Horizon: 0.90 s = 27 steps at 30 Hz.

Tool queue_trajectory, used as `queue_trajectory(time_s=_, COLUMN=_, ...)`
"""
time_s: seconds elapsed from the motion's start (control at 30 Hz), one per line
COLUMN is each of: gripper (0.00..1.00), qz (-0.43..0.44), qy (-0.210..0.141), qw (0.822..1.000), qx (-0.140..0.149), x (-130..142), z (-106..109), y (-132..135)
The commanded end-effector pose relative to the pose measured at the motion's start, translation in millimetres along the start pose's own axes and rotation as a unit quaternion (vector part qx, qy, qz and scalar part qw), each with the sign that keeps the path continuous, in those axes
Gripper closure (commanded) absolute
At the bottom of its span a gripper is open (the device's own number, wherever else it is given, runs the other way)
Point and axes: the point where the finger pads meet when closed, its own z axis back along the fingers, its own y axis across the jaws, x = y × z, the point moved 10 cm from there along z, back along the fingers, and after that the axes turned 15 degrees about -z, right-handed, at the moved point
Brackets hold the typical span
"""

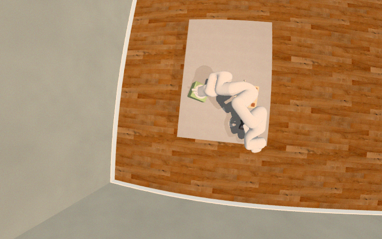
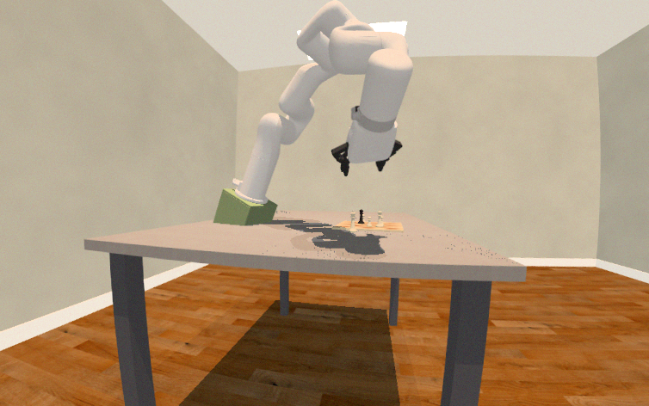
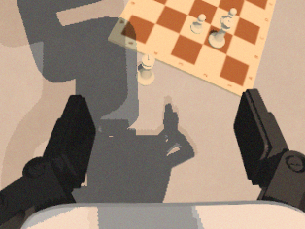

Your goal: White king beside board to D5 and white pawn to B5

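A tall white piece (image 2: 353, 221) (image 3: 146, 72), seemingly the white king, stands upright on the table just outside the near edge of the chessboard (image 1: 258, 89) (image 3: 214, 79). A small pale piece (image 1: 244, 80) stands beyond the board's far side; it is too small there to name surely. My gripper (image 2: 362, 171) (image 3: 163, 110) is open and empty, high above the table. In the wrist view the tall piece is ahead of the fingertips, left of their middle. The arm hides most of the board in the top view.
On the board stand a black piece (image 2: 361, 217), a white pawn (image 2: 369, 221) (image 3: 197, 24) and a tall white piece (image 2: 380, 218) (image 3: 218, 38). Another white piece (image 3: 233, 12) shows behind the tall one. The arm's green base block (image 1: 196, 96) (image 2: 231, 210) stands on the table.
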Motion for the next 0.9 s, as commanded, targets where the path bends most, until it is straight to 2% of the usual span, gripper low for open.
queue_trajectory(time_s=0.0, gripper=0.0, qz=0.011, qy=-0.017, qw=1.0, qx=-0.007, x=-5.4, z=-2.1, y=-1.2)
queue_trajectory(time_s=0.37, gripper=0.0, qz=0.011, qy=-0.017, qw=1.0, qx=-0.007, x=-5.4, z=-2.1, y=-1.2)
queue_trajectory(time_s=0.4, gripper=0.0, qz=0.042, qy=-0.049, qw=0.997, qx=-0.033, x=-15.2, z=-11.5, y=-4.5)
queue_trajectory(time_s=0.87, gripper=0.0, qz=0.042, qy=-0.049, qw=0.997, qx=-0.033, x=-15.2, z=-11.5, y=-4.5)
